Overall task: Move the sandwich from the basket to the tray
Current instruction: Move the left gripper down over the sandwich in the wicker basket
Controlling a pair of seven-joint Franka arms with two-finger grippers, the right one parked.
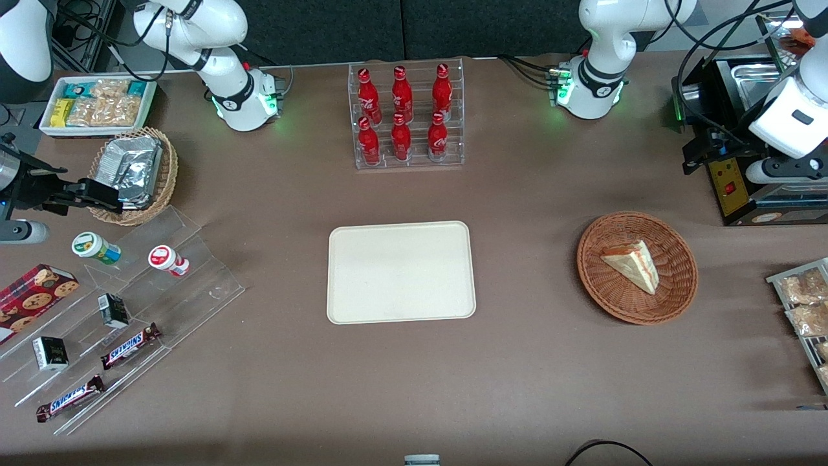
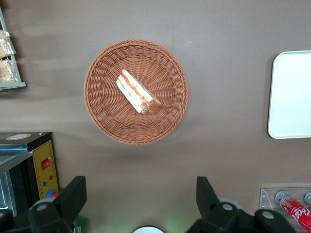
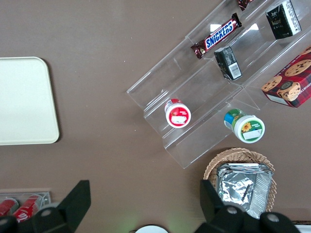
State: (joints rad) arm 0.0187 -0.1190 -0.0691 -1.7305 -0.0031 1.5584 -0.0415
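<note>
The sandwich (image 1: 632, 264), a pale triangular wedge with red and green filling, lies in the round reddish-brown wicker basket (image 1: 592, 272) toward the working arm's end of the table. The left wrist view shows the same sandwich (image 2: 137, 92) and basket (image 2: 97, 111). The cream tray (image 1: 401, 272) lies flat and bare at mid-table, apart from the basket; its edge shows in the left wrist view (image 2: 291, 94). My left gripper (image 1: 695, 154) hangs high over the table, farther from the front camera than the basket. It is open and empty (image 2: 140, 187), its fingers spread wide.
A black appliance with a yellow panel (image 1: 728, 188) stands beside the gripper. A rack of snack packets (image 1: 802, 304) lies beside the basket. A clear rack of red cola bottles (image 1: 406, 116) stands farther back than the tray. A clear tiered stand with snack bars (image 1: 129, 310) lies toward the parked arm's end.
</note>
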